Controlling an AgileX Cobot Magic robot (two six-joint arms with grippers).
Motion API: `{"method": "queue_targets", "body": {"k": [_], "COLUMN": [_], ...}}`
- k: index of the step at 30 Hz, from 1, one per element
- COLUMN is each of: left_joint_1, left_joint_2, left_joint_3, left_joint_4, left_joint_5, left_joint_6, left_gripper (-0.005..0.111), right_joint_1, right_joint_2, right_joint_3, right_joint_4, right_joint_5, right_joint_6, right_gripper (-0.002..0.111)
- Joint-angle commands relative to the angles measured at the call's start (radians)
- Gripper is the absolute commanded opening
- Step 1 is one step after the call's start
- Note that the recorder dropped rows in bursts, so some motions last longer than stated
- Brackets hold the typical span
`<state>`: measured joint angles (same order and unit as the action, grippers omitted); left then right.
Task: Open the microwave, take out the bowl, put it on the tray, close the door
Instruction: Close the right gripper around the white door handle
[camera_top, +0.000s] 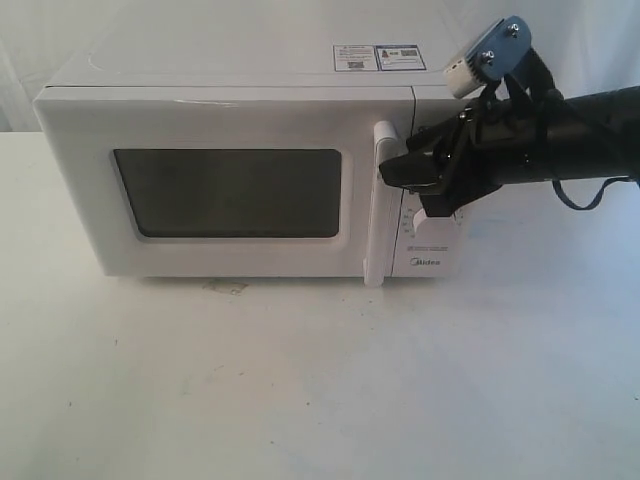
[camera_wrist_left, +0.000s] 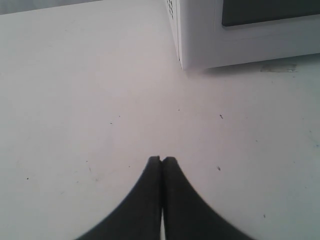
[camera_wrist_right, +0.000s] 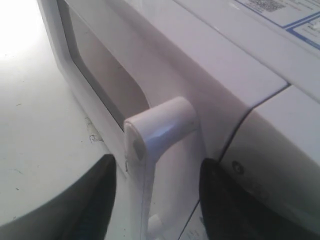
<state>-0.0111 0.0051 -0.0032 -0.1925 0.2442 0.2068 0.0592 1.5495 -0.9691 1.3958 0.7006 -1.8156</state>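
The white microwave (camera_top: 240, 100) stands at the back of the table, its door (camera_top: 228, 190) with the dark window closed. My right gripper (camera_top: 400, 172) is at the upper part of the tall white bar handle (camera_top: 379, 205). In the right wrist view that gripper (camera_wrist_right: 157, 172) is open, a black finger on each side of the handle (camera_wrist_right: 165, 130), with gaps to it. The left gripper (camera_wrist_left: 162, 160) is shut with nothing in it, well above the table in front of the microwave's corner (camera_wrist_left: 200, 35). The bowl and the tray are out of view.
The white tabletop (camera_top: 320, 380) spreads in front of the microwave. A faint smudge (camera_top: 225, 287) marks the table just below the door. Stickers (camera_top: 378, 57) lie on the microwave's top, and a knob (camera_top: 430, 228) shows under the right arm.
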Motion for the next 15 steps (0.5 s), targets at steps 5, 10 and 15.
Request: {"method": "queue_targets", "body": {"k": [5, 10, 15], "left_joint_1": [-0.002, -0.002, -0.002], "left_joint_2": [-0.005, -0.005, -0.005], "left_joint_3": [0.003, 0.003, 0.003], "left_joint_4": [-0.011, -0.011, -0.011], "left_joint_5": [0.003, 0.003, 0.003], "left_joint_6": [0.003, 0.003, 0.003], "left_gripper": [0.000, 0.000, 0.000], "right_joint_1": [0.003, 0.038, 0.095], "right_joint_2": [0.029, 0.029, 0.041], "right_joint_3": [-0.005, -0.005, -0.005], "right_joint_4": [0.052, 0.050, 0.044], "right_joint_5": [0.138, 0.146, 0.121], "right_joint_6": [-0.068, -0.066, -0.066], "right_gripper": [0.049, 0.049, 0.049]}}
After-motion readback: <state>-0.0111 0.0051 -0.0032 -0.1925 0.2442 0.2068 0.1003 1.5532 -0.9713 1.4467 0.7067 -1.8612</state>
